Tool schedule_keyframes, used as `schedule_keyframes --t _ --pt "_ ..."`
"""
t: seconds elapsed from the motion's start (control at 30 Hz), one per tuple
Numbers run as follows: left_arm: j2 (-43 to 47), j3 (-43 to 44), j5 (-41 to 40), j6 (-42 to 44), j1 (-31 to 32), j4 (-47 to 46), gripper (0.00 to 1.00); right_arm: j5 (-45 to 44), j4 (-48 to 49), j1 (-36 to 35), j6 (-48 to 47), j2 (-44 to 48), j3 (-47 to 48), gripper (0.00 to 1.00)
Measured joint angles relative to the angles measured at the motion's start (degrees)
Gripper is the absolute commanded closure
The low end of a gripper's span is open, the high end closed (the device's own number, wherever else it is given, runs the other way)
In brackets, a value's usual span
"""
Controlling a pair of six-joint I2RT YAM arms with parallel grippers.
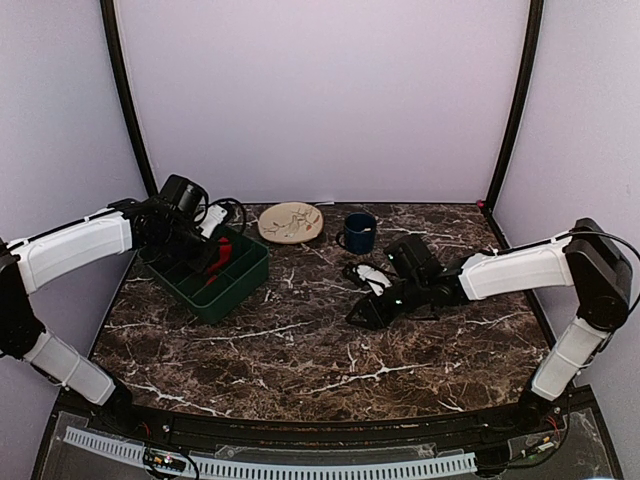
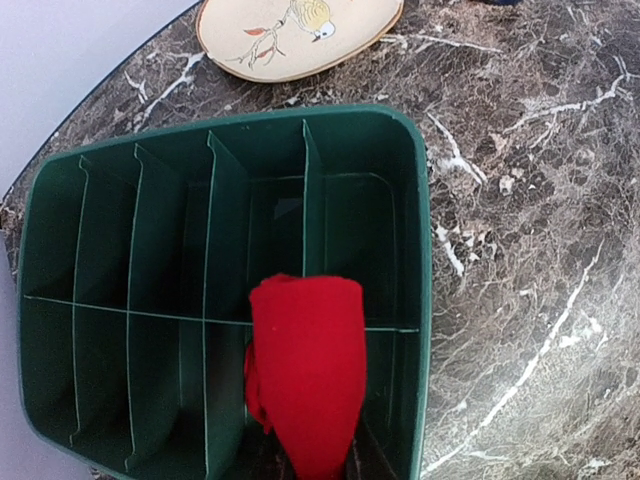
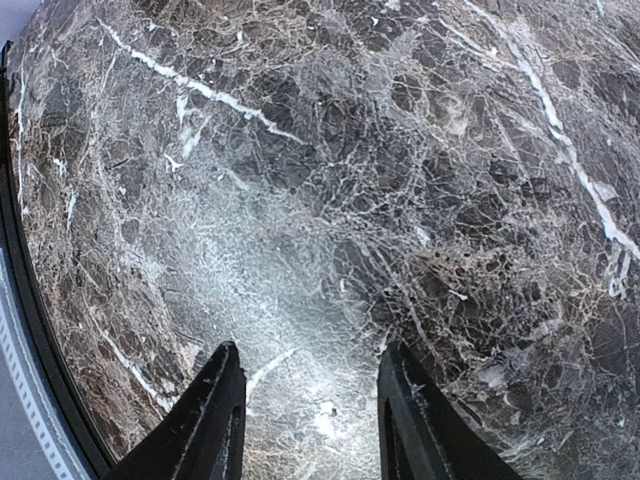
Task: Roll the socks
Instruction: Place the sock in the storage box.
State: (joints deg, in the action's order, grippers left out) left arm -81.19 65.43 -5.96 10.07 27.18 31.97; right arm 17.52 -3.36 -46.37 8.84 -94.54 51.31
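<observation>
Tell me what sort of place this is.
Probably a robot test booth: plain lilac walls enclose a marble-patterned table, a left arm and right arm are mounted at its edge, and a green divided tray, plate and mug look like props.

White arm shells [image 1: 75, 245], black joints [image 1: 600, 270], black tapered gripper fingers [image 3: 215, 420]

The socks [image 2: 305, 370] hang over the bin [image 2: 250, 120] (plate [image 2: 300, 30] behind it).

Soft cloth socks [image 2: 305, 370], smooth plastic tray [image 2: 421, 250], glossy marble table [image 2: 530, 250].
</observation>
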Motion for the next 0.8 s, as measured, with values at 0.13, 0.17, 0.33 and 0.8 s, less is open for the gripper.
schedule_keyframes --t 0.13,0.17,0.33,0.8 --pt "-0.31 -1.79 0.79 -0.22 -0.09 0.52 0.99 0.02 0.37 0.00 0.00 -0.09 0.04 0.57" --pt "-0.48 -2.23 0.81 -0.24 -0.09 0.59 0.99 0.02 0.37 0.00 0.00 -0.09 0.04 0.57" --pt "-0.76 -4.61 0.79 -0.02 -0.31 0.50 0.99 0.11 0.50 0.00 0.00 -0.48 0.07 0.57" --pt "-1.38 -9.79 0.57 3.43 -0.31 -3.85 0.99 0.68 0.46 0.37 -0.22 -2.16 0.52 0.56"
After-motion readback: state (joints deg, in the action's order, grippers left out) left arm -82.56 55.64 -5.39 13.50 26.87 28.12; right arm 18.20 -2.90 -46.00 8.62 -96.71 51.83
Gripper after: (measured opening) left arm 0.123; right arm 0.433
